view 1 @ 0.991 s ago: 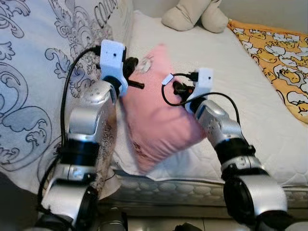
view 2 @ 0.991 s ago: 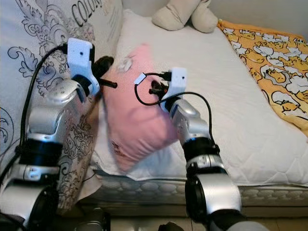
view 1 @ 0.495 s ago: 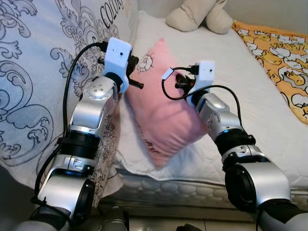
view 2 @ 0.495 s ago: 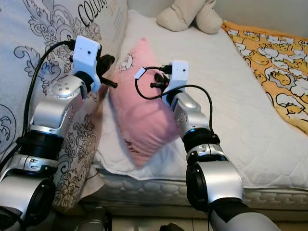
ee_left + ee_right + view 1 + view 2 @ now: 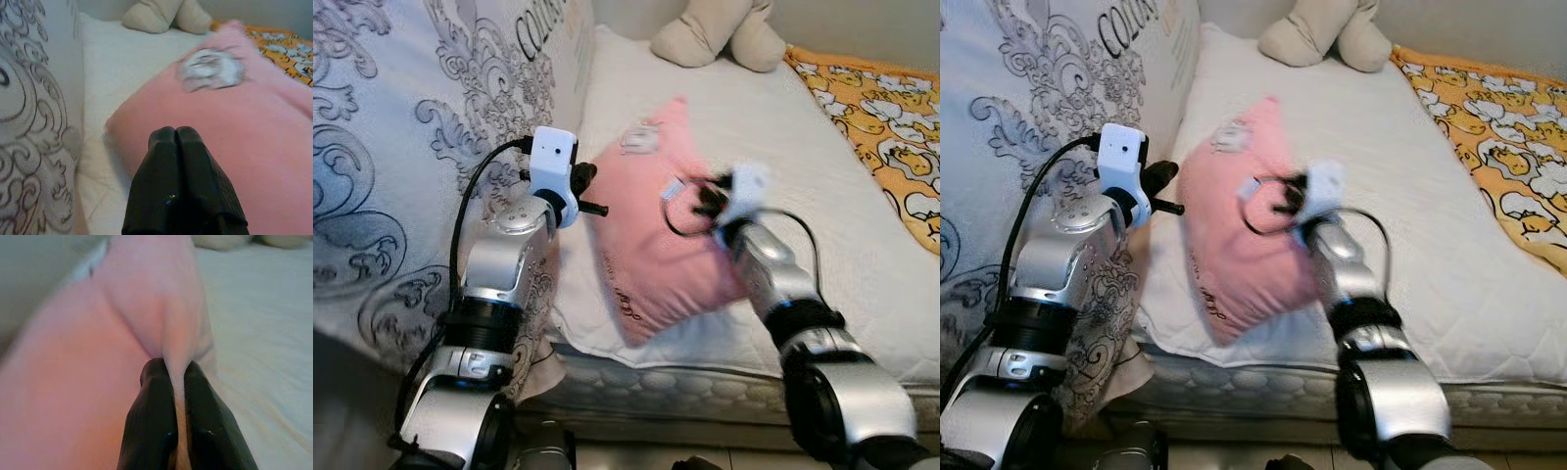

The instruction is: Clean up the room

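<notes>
A pink pillow (image 5: 651, 250) with a white patch near its top stands tilted on the white mattress (image 5: 803, 137), close to the near edge. My right gripper (image 5: 173, 366) is shut on a fold of the pillow's fabric at its right side; its arm (image 5: 759, 255) is blurred with motion. My left gripper (image 5: 175, 133) is shut with nothing between its fingers. It hovers just off the pillow's left edge (image 5: 595, 196), apart from it.
A large grey-patterned cushion (image 5: 391, 147) leans along the left side of the bed. A beige plush toy (image 5: 715, 34) lies at the far end of the mattress. An orange printed blanket (image 5: 876, 98) covers the right side. The mattress edge (image 5: 656, 377) is just below the pillow.
My right arm has swung down and to the right, pulling the pillow with it. My left gripper has dropped lower and now sits beside the pillow's left edge.
</notes>
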`<state>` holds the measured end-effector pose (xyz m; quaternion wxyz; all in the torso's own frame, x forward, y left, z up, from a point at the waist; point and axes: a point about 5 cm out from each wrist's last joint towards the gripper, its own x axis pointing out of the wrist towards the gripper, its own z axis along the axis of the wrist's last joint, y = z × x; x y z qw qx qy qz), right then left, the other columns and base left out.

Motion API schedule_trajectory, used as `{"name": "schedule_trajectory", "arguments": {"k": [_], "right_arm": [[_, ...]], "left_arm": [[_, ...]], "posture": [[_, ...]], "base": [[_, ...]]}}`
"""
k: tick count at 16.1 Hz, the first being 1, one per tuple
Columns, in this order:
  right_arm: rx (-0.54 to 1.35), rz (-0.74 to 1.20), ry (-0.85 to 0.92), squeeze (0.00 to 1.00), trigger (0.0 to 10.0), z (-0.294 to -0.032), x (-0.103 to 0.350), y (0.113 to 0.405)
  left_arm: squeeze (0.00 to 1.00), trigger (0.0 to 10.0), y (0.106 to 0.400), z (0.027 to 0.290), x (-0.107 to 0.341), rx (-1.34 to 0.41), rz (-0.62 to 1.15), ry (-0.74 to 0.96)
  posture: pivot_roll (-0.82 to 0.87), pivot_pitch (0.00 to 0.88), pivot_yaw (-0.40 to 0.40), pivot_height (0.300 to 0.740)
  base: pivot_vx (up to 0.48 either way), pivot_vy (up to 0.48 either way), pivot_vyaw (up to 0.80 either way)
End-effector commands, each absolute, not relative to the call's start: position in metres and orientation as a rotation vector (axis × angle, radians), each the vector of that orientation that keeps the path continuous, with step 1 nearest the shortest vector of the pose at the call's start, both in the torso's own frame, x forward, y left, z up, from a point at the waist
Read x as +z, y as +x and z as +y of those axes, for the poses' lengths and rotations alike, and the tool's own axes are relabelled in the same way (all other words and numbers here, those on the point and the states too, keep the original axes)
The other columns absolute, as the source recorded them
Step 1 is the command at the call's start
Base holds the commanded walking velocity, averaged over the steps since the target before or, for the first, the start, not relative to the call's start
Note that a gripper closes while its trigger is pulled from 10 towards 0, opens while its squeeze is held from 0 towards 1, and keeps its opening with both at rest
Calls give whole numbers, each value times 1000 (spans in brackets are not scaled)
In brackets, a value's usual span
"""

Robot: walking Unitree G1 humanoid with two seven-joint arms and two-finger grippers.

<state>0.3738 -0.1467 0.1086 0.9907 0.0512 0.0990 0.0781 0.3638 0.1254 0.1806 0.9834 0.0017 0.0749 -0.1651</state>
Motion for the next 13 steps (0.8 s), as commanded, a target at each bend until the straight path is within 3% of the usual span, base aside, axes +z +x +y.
{"name": "schedule_trajectory", "arguments": {"k": [1, 2, 3, 4, 10, 13], "right_arm": [[108, 222, 76, 0, 0, -159, 101, 370], [65, 251, 55, 0, 0, -169, 90, 364], [42, 263, 43, 0, 0, -175, 86, 360], [37, 265, 34, 0, 0, -176, 84, 359], [-12, 348, -22, 0, 0, -199, 60, 340], [-3, 346, -16, 0, 0, -195, 59, 340]], "left_arm": [[0, 10000, 361, 120, 180, -359, 167, -19], [0, 10000, 358, 119, 175, -367, 226, -117], [125, 10000, 355, 119, 171, -372, 268, -176], [1000, 10000, 353, 119, 169, -373, 282, -192], [1000, 10000, 331, 107, 141, -464, 523, -437], [1000, 10000, 325, 99, 138, -522, 554, -419]], "posture": [[120, 0, -95, 697], [114, 0, -90, 697], [112, 0, -87, 697], [112, 0, -87, 697], [105, 0, -86, 697], [103, 0, -85, 697]], "base": [[0, 0, 0], [0, 0, 0], [0, 0, 0], [0, 0, 0], [0, 0, 0], [0, 0, 0]]}}
